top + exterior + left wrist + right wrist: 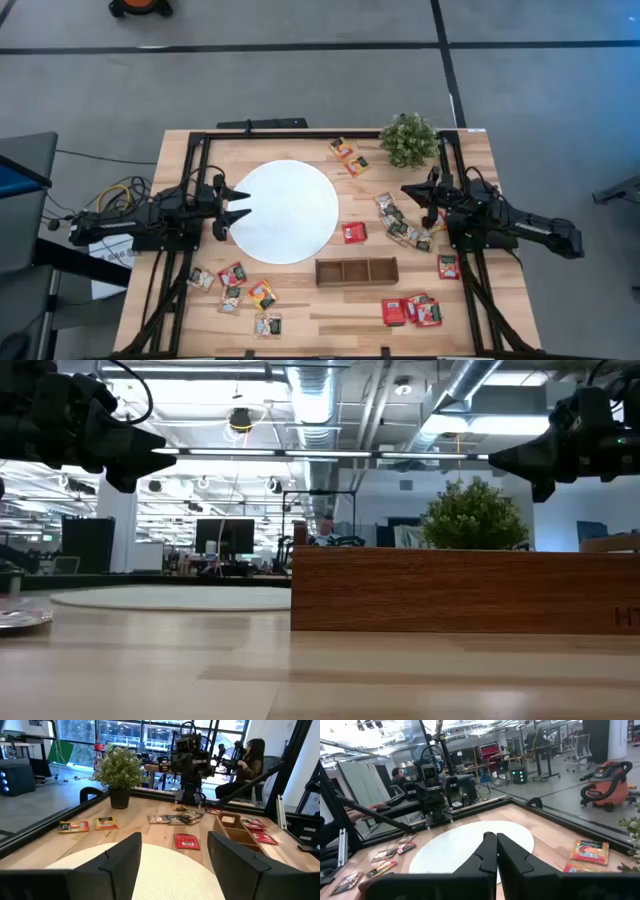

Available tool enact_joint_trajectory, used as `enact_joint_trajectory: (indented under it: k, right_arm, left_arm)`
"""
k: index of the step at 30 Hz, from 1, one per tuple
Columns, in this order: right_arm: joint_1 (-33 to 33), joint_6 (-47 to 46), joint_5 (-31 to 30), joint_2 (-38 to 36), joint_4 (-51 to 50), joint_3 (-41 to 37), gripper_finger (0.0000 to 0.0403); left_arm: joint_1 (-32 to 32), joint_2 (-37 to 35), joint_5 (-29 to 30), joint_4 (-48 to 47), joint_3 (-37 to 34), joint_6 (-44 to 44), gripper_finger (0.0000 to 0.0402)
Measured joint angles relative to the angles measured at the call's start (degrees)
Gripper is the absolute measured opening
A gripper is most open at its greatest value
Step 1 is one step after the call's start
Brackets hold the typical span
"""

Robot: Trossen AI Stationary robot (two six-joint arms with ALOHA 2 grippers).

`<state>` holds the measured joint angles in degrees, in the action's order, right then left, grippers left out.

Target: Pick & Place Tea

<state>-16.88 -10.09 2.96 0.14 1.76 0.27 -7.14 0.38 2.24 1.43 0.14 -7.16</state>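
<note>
My left gripper hangs with jaws spread and empty over the left edge of the white disc. My right gripper has its jaws pressed together, empty; just beside them lie tea sachets, more scattered across the table.

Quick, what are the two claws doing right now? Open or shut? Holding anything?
Left claw: open, holding nothing, at the edge of the white disc.
Right claw: shut, holding nothing, above the tea packets.
</note>
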Motion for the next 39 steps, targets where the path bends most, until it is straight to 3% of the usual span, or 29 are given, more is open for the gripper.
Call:
enact_joint_trajectory:
  k: [39]
  right_arm:
    - [-0.02, 0.00, -0.02, 0.02, 0.77, 0.00, 0.0000]
  left_arm:
    - [0.01, 0.00, -0.02, 0.02, 0.00, 0.01, 0.0220]
